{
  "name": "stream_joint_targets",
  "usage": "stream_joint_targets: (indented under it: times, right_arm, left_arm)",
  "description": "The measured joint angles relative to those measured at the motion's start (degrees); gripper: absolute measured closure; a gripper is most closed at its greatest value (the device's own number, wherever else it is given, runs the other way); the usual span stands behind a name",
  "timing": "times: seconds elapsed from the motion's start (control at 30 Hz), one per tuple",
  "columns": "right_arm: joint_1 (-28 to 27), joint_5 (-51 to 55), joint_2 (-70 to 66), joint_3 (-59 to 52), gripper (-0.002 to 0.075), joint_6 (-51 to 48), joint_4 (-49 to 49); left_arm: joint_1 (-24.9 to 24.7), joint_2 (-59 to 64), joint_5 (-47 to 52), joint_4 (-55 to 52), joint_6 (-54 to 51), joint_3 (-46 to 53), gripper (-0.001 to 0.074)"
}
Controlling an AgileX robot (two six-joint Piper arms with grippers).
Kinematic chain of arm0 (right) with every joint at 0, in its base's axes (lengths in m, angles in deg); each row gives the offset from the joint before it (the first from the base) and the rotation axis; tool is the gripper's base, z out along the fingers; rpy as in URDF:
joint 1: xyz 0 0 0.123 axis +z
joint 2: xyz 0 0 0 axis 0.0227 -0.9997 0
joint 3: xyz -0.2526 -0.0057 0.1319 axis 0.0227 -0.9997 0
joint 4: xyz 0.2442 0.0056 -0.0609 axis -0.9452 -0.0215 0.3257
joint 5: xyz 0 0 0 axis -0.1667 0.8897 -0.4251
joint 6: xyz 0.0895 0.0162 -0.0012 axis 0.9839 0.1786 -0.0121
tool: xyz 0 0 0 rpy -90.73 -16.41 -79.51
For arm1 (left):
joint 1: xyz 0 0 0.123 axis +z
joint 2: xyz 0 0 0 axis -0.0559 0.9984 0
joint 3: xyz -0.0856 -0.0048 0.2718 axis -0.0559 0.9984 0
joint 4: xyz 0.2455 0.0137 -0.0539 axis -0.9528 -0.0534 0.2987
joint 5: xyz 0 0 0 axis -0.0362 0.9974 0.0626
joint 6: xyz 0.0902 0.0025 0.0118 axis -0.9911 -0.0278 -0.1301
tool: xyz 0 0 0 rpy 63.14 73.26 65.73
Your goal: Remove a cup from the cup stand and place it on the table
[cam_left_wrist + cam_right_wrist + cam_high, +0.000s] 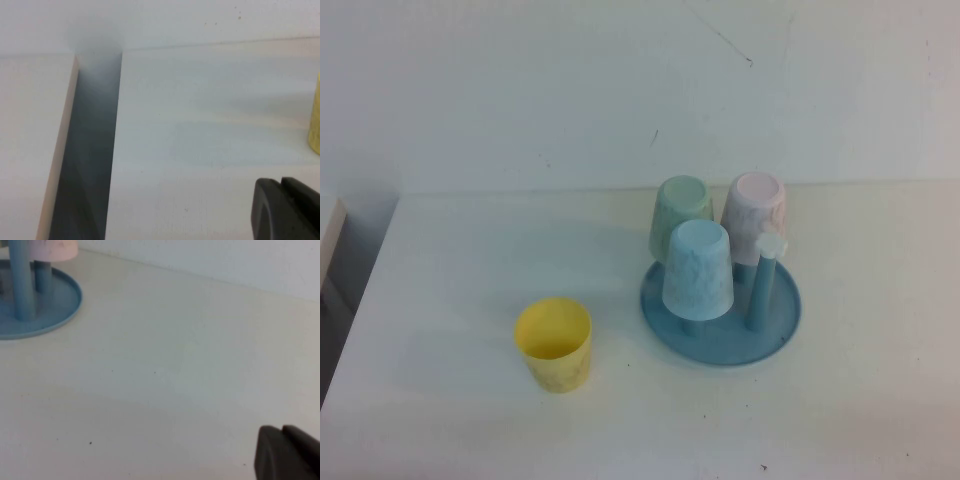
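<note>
The light blue cup [699, 268] hangs upside down on a front peg of the round blue cup stand [775, 325], right of the middle of the white table [470, 400]. A mint green cup [679, 213] and a pink cup [755, 213] hang on the back pegs. One peg with a white knob [770, 245] is bare. Neither arm shows in the high view. My left gripper [281, 186] is shut and empty over the table's left part. My right gripper [281, 433] is shut and empty over the table, apart from the stand [65, 305].
A yellow cup [554, 344] stands upright on the table left of the stand; its edge shows in the left wrist view [315, 115]. A gap [90, 150] separates the table from a wooden board [30, 140] at the left. A white wall [620, 80] runs behind.
</note>
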State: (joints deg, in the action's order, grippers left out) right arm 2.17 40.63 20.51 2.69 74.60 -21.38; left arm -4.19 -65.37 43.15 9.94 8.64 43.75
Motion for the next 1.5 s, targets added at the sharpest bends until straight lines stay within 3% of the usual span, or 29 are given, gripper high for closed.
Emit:
stream_joint_targets:
  times: [0.93, 1.07, 1.27, 1.5]
  right_arm:
    - [0.00, 0.00, 0.00, 0.00, 0.0727, 0.00, 0.00]
    - [0.00, 0.00, 0.00, 0.00, 0.0727, 0.00, 0.00]
    - [0.00, 0.00, 0.00, 0.00, 0.0727, 0.00, 0.00]
    - [0.00, 0.00, 0.00, 0.00, 0.0727, 0.00, 0.00]
  left_arm:
    - [0.00, 0.00, 0.00, 7.98, 0.10, 0.00, 0.0737]
    - [0.00, 0.00, -0.55, 19.14, 0.87, 0.11, 0.0737]
    - [0.00, 0.00, -4.48, 55.05, 5.96, 0.20, 0.0738]
    - [0.00, 0.00, -12.02, 57.44, -5.58, 0.20, 0.0738]
